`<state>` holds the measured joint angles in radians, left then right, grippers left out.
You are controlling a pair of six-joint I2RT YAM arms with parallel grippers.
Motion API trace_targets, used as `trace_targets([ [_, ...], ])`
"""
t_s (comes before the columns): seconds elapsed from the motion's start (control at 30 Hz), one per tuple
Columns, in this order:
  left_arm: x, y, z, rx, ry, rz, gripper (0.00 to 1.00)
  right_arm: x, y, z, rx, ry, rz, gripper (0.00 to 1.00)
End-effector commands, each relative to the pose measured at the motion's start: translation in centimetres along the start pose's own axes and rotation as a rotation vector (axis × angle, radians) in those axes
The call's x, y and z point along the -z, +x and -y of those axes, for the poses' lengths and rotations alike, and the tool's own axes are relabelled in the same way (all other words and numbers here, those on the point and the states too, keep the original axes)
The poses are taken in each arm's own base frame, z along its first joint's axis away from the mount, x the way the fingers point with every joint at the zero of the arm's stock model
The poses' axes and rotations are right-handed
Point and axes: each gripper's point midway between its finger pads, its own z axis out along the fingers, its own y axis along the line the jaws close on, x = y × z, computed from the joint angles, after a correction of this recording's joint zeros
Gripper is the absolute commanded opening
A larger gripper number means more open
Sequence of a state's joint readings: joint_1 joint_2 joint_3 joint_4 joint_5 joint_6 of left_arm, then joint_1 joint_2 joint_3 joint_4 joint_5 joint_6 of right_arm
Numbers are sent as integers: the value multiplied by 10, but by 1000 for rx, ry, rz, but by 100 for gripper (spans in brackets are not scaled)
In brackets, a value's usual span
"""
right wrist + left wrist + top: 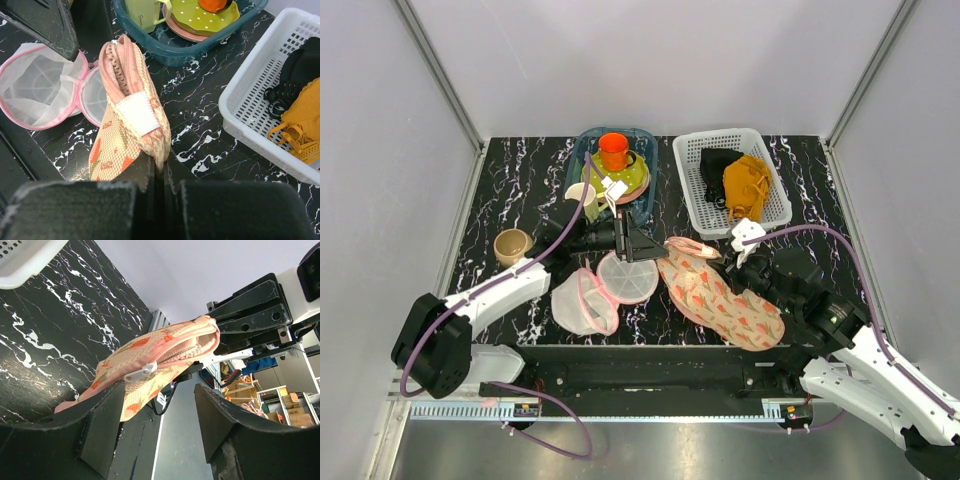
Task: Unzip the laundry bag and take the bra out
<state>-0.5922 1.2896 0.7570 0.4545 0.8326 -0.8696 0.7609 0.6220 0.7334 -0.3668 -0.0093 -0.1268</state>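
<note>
The laundry bag hangs above the black marbled table between our two arms, with one end raised on edge. Its pink zip runs along the raised rim, and the white pull tab sticks out at the side. Our right gripper is clenched on the bag's fabric edge. Our left gripper stands released, fingers apart, near the raised end. A round white mesh pouch lies open just beside the bag. Behind it, a white basket holds a black garment and a mustard garment.
</note>
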Motion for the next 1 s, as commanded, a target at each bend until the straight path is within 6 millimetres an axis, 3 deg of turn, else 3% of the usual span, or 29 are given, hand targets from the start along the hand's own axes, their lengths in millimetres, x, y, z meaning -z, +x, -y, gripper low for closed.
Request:
trace_targets([
  [0.0,-2,-18,19,-79,63,35,64,4,-37,0,2,-9,112,0],
  [0.8,-9,-19,10,-54,53,26,71,3,-34,-4,2,-30,104,0],
  [0.97,-5,-20,23,-34,143,48,61,3,-31,-4,0,-25,101,0],
])
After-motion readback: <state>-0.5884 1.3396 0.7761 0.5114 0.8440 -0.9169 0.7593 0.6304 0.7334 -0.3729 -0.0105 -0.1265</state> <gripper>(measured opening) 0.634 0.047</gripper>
